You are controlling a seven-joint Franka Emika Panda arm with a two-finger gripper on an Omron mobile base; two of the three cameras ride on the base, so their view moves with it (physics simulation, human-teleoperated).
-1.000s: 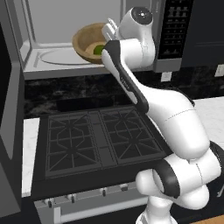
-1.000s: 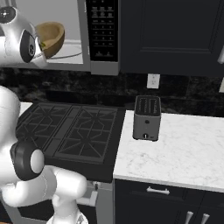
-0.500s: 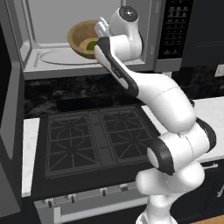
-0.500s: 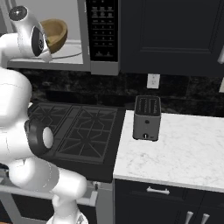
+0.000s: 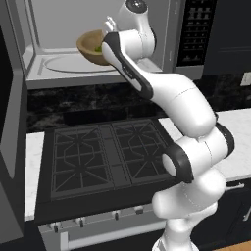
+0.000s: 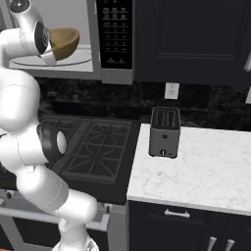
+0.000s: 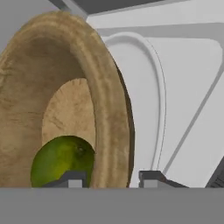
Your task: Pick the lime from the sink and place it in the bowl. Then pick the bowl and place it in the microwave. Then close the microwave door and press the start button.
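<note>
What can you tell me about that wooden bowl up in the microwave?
The bowl is round, wide and shallow, light brown with a wood-like grain and a thick smooth rim. It sits tilted inside the open microwave, over the round turntable plate; whether it rests on the plate cannot be told. The lime, yellow-green, lies inside it against the low side. The hand straddles the rim, one fingertip inside and one outside, with small gaps visible beside the rim.

Bowl [image 7: 65, 100]: left part cut off by hand view's edge; near wall hidden behind arm in left base view. Lime [image 7: 61, 159]: underside hidden below fingertips [image 7: 72, 178].
</note>
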